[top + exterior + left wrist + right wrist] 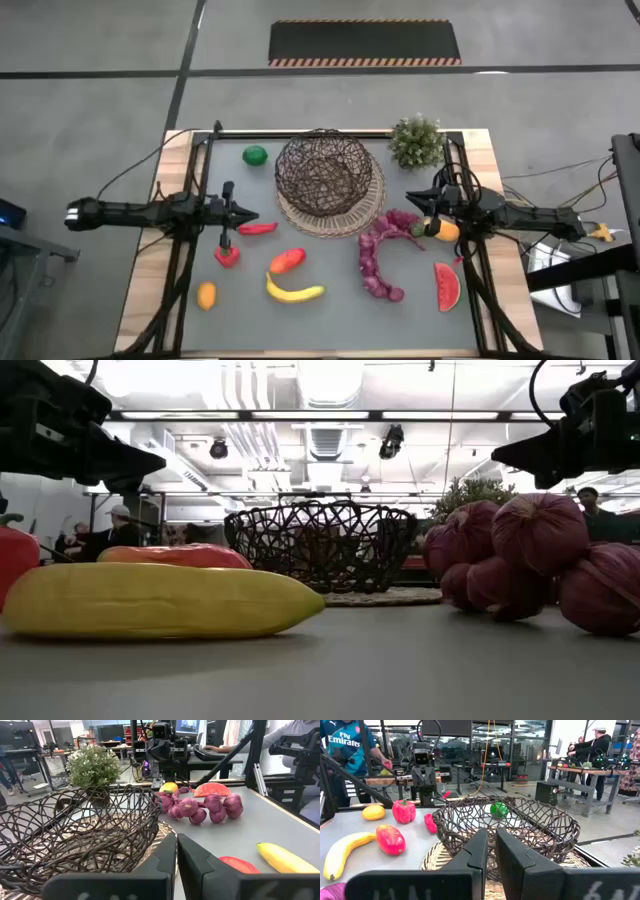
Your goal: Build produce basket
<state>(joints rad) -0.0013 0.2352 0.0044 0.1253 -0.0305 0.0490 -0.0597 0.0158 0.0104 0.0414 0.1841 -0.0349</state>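
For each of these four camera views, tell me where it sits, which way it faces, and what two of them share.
High: overhead, straight down; both arms, left gripper, right gripper, basket.
Low: table height, facing across; banana, onions, arms above.
Left wrist: faces the right arm; own shut fingers.
Right wrist: faces the left arm; own fingers.
Shared: both wrist views show the basket.

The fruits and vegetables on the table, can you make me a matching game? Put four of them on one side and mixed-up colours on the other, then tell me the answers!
Things:
1. banana
2. lime
3. onions
4. watermelon slice

Colours:
A. purple
B. red
C. yellow
D. green

Right pairs: 1-C, 2-D, 3-A, 4-B
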